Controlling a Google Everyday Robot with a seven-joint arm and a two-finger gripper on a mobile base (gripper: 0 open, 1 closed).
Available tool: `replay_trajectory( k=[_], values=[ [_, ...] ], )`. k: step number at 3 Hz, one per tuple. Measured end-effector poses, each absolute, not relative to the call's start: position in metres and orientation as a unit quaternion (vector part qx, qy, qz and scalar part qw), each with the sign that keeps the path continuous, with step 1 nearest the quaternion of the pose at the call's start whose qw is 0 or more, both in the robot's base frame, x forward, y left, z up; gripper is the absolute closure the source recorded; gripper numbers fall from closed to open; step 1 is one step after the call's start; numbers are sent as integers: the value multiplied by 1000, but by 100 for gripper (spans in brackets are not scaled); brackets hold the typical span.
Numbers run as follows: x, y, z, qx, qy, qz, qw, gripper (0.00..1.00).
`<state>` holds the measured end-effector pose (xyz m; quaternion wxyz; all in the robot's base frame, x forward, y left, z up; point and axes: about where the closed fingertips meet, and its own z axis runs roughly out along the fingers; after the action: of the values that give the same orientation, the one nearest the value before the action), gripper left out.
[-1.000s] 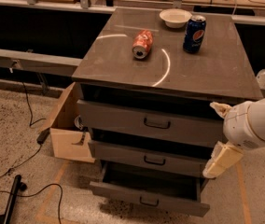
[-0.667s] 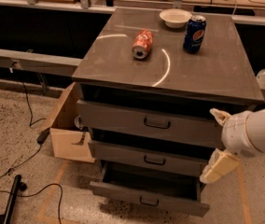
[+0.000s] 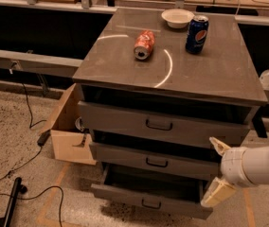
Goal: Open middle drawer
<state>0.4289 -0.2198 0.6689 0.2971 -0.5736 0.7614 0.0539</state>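
Note:
The middle drawer (image 3: 125, 156) is the second grey front panel of the cabinet, with a small dark loop handle (image 3: 156, 163) at its centre. A dark gap shows above its panel. My gripper (image 3: 218, 170) is at the cabinet's right front corner, level with the right end of the middle drawer. Its two pale fingers (image 3: 218, 193) are spread wide, one above the other, and hold nothing. It is well to the right of the handle and does not touch it.
The top drawer (image 3: 125, 119) sits above, and the lowest drawer (image 3: 125, 196) is pulled out part way. On the cabinet top stand a red can on its side (image 3: 144, 45), a blue can (image 3: 197, 34) and a white bowl (image 3: 177, 18). A cardboard box (image 3: 68, 141) stands left of the cabinet, with cables on the floor.
My gripper has moved down along the cabinet's right front corner, from the top drawer's level to the middle drawer's level. The drawers have not moved.

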Motion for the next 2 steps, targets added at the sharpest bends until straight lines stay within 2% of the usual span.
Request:
replay_trajectory(
  k=[1, 2],
  values=[
    [429, -207, 614, -589, 754, 53, 287, 0],
    [438, -210, 614, -584, 754, 37, 299, 0]
  ],
)
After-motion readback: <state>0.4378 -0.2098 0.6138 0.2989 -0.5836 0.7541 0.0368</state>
